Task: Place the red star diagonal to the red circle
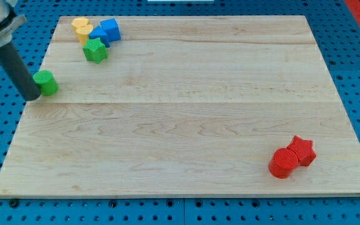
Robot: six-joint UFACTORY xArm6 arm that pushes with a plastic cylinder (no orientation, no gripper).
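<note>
The red star (303,150) lies near the board's bottom right corner. It touches the red circle (284,162), which sits just below and to its left. My tip (32,97) is at the board's left edge, far from both red blocks. It rests against the left side of a green block (46,82).
A yellow block (82,29), a blue block (107,30) and a green star (95,50) cluster at the top left of the wooden board (186,112). Blue pegboard surrounds the board.
</note>
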